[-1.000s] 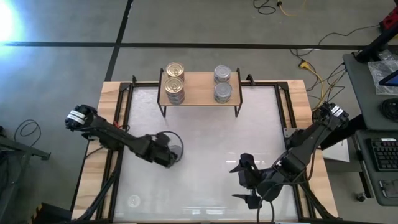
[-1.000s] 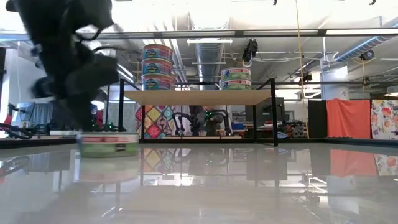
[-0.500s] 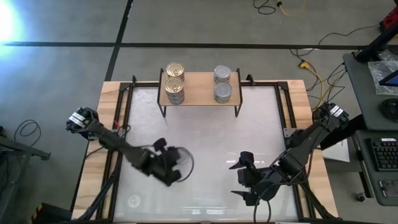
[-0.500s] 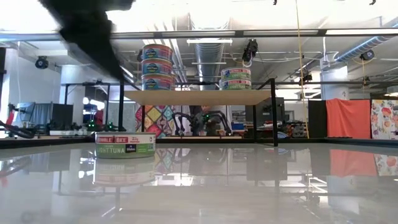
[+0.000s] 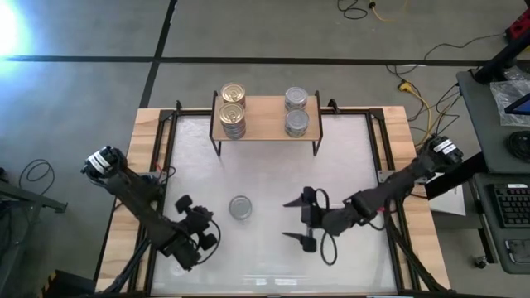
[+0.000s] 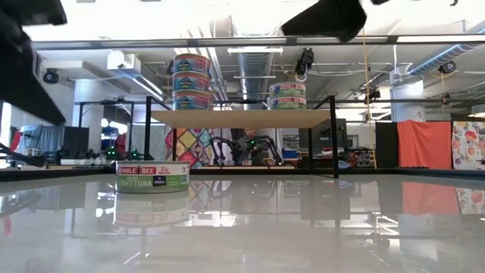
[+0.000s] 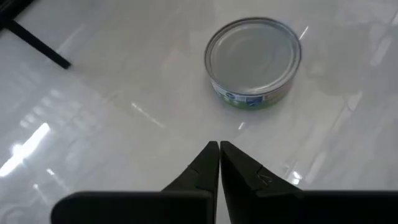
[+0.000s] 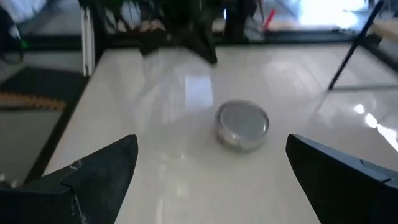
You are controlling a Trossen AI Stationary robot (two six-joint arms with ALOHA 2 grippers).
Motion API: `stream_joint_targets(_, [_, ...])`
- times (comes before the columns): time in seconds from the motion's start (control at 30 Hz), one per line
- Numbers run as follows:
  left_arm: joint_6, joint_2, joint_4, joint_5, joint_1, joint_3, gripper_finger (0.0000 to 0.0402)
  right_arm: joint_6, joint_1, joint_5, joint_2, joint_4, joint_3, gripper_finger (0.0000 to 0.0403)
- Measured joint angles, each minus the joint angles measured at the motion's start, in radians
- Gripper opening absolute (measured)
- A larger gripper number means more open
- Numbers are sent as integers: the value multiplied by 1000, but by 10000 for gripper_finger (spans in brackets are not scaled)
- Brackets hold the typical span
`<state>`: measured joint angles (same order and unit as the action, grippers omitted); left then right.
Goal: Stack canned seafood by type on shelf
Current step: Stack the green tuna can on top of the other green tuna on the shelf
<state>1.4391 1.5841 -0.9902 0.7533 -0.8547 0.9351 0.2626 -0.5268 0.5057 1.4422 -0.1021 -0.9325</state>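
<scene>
From above, the shelf (image 5: 266,117) stands at the table's (image 5: 273,165) far edge, carrying gold-lidded tins (image 5: 233,108) to its left and silver-lidded tins (image 5: 296,112) to its right. A loose silver-lidded tin (image 5: 240,207) sits alone on the white top, nothing lying between it and the shelf. Left gripper (image 5: 204,232) is just beside that tin, toward the near left corner, fingers pressed together and apart from it. Right gripper (image 5: 293,222) is on the tin's other side, near but not touching, fingers spread wide. Half a second back the left gripper was over the tin; it has since pulled away, and the right arm has swung in toward the tin.

Low view: loose tin (image 6: 152,176) upright on the glossy top, green label readable, shelf (image 6: 241,117) behind it; dark arm shapes along the upper edge and down the left side to about mid-height.

Left wrist view: closed fingertips (image 7: 218,155) point at the tin (image 7: 253,61), clear gap between.

Right wrist view: tin (image 8: 242,125) lies centred between the two spread fingers (image 8: 93,171), farther out.
</scene>
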Motion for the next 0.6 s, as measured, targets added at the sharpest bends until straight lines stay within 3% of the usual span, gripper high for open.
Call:
stream_joint_targets(0.13, [-16,0,136,24,1,-94,8,-22,47,-8,0,-208,105,400])
stream_joint_targets(0.3, [-44,0,254,-11,22,-195,37,60,113,-11,42,-225,141,400])
stream_joint_targets(0.43, [-47,0,282,-13,25,-243,58,68,158,-99,153,-226,78,400])
stream_joint_targets(0.6, [-70,2,284,-55,27,-269,76,33,199,-102,308,-217,-35,400])
